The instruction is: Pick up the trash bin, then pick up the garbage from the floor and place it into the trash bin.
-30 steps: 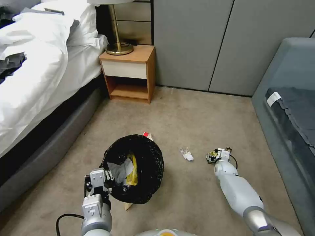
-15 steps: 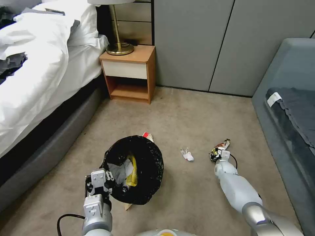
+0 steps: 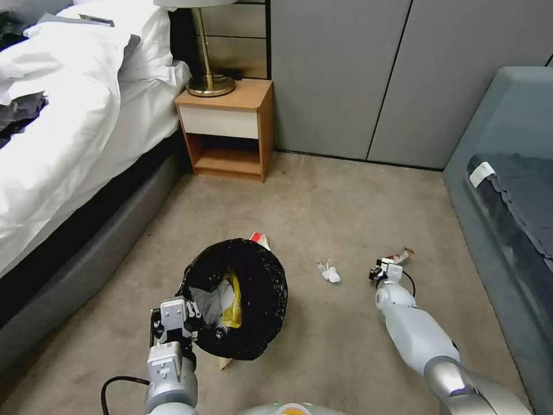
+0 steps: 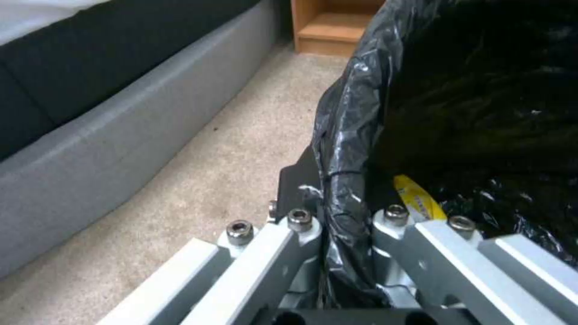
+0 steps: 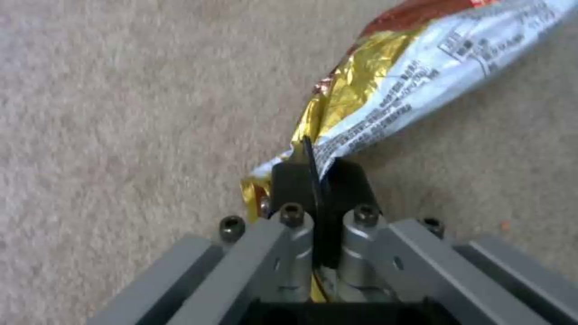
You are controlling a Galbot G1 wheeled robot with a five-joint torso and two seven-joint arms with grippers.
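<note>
My right end effector (image 5: 313, 180) pinches one end of the foil wrapper (image 5: 409, 85), its long axis trailing away over the carpet; the trash bin (image 3: 245, 300), rim clamped by my left end effector (image 4: 337, 216), lies leftward.

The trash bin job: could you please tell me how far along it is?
Done: the left gripper holds the trash bin by its rim, a yellow wrapper inside. In hand: the right gripper is shut on a shiny wrapper. Left: a white tissue on the carpet.
</note>
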